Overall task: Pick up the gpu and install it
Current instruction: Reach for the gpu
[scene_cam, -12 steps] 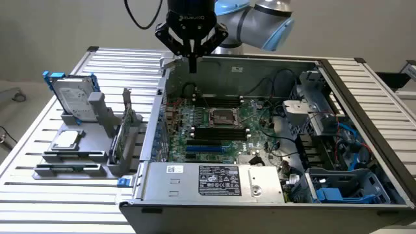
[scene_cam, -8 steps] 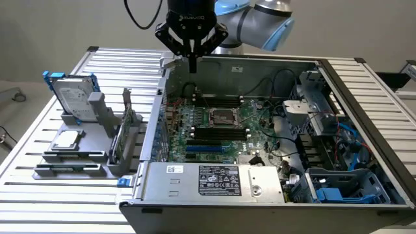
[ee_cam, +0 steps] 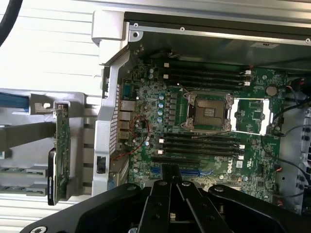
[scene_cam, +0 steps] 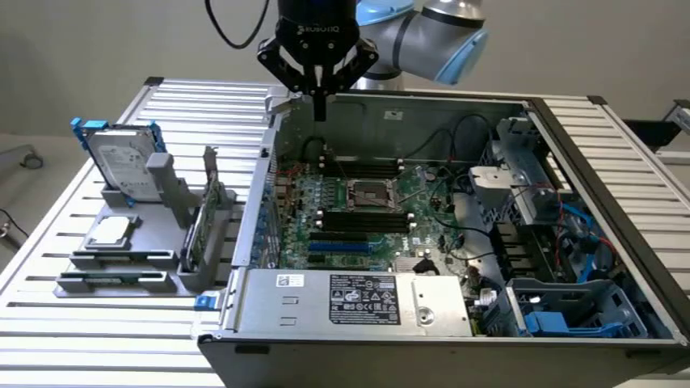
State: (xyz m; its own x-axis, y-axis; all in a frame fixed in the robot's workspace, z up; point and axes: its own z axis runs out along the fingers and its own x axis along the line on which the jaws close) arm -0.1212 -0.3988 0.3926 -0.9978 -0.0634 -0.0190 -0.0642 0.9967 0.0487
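Exterior view: the claw (scene_cam: pixel 319 111) hung over the back wall of the open computer case (scene_cam: pixel 431 113), fingers closed together, gripping nothing. The gpu (scene_cam: pixel 208 217) stood on edge in a grey holder (scene_cam: pixel 161 174), well apart from the claw, outside the case.

Wrist view: the claw (ee_cam: pixel 171 171) faced the motherboard (ee_cam: pixel 165 116). The gpu (ee_cam: pixel 60 145) stood beyond the case wall.

Open air lies above the gpu (scene_cam: pixel 205 222) in its stand (scene_cam: pixel 113 260). The case wall (scene_cam: pixel 260 218) rises between it and the motherboard (scene_cam: pixel 323 198).

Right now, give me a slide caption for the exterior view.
Gripper hovers above the open computer case; the gpu stands in its grey holder outside.
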